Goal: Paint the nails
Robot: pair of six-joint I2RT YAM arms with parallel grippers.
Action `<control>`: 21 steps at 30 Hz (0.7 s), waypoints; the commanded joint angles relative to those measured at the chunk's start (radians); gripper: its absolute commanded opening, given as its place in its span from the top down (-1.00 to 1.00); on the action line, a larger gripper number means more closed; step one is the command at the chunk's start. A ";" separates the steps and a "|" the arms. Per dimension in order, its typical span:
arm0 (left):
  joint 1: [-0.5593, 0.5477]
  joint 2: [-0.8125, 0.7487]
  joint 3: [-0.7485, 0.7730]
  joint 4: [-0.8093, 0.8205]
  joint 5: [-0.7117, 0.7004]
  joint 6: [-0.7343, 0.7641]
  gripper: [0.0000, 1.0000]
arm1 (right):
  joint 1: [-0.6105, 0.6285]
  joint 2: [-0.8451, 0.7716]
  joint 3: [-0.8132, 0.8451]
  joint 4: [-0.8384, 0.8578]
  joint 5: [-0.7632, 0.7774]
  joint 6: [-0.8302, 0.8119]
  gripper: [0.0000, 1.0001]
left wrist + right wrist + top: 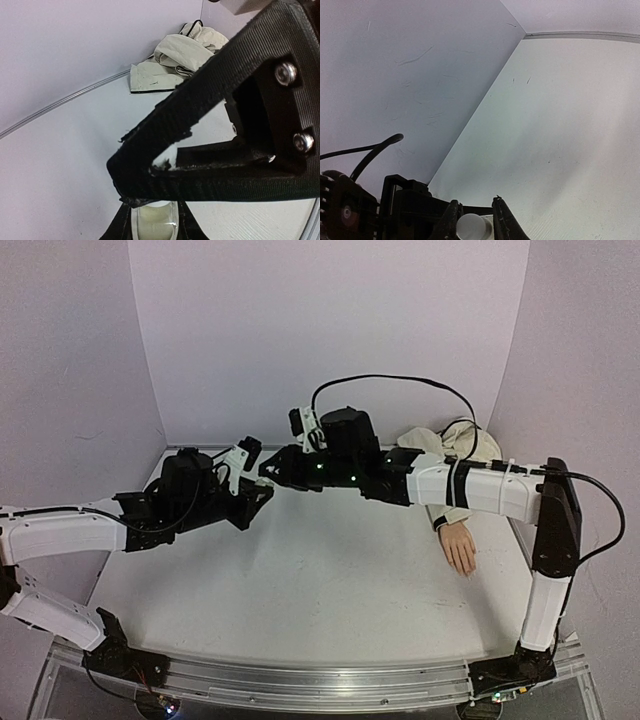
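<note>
The peach mannequin hand (459, 545) lies palm down at the right of the table, its beige jacket sleeve (452, 445) bunched behind it. The nails are too small to make out. My left gripper (262, 490) (155, 214) is shut on a tiny white bottle (155, 222), held above the table's back left. My right gripper (272, 468) (476, 216) meets it there, its fingers closed on either side of the bottle's white cap (472, 227). Its black finger (210, 125) crosses the left wrist view.
The crumpled beige jacket (180, 55) lies in the back right corner. White walls enclose the table (300, 580) on three sides. A black cable (400, 380) loops above the right arm.
</note>
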 commanded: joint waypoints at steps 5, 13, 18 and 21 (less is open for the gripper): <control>0.020 -0.059 0.047 0.056 0.308 -0.019 1.00 | -0.014 -0.067 -0.045 0.094 -0.193 -0.143 1.00; 0.125 -0.023 0.141 0.094 1.415 -0.102 1.00 | -0.059 -0.197 -0.253 0.344 -1.166 -0.395 1.00; 0.125 0.046 0.169 0.096 1.366 -0.127 1.00 | -0.070 -0.238 -0.302 0.342 -1.093 -0.411 1.00; 0.124 0.025 0.127 0.096 1.086 -0.085 1.00 | -0.097 -0.272 -0.319 0.331 -0.859 -0.374 0.94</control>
